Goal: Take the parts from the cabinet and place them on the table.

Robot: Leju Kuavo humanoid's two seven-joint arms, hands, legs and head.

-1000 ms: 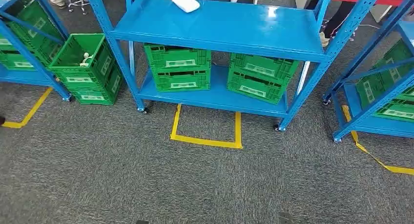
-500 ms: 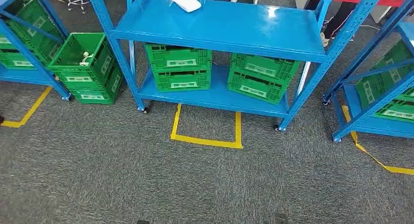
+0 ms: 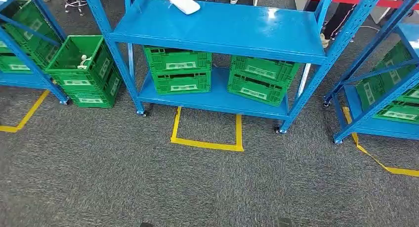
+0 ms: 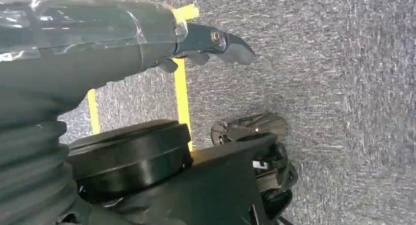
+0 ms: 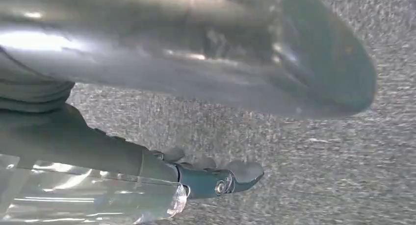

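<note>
1. Head view: a white part (image 3: pixel 183 0) lies on the top shelf of the blue cabinet (image 3: pixel 222 26), near that shelf's far left corner, its long axis slanting from the far edge toward the shelf's middle. Green crates (image 3: pixel 179 68) sit on the lower shelf. Another green crate (image 3: pixel 84 71) stands on the floor just beside the cabinet's left post, with small pale pieces (image 3: pixel 84 62) inside. A yellow tape square (image 3: pixel 206 135) marks the carpet in front of the cabinet. The part lies ahead and slightly left, so I judge the left arm the nearer one.

2. Left wrist view: the left hand (image 4: pixel 206 43) hangs over the carpet beside a yellow tape line, fingers stretched out loosely and holding nothing.

3. Right wrist view: the right hand (image 5: pixel 211 173) also hangs over bare carpet, fingers extended and close together, nothing in its grasp. Both hands are well apart from the shelf.
</note>
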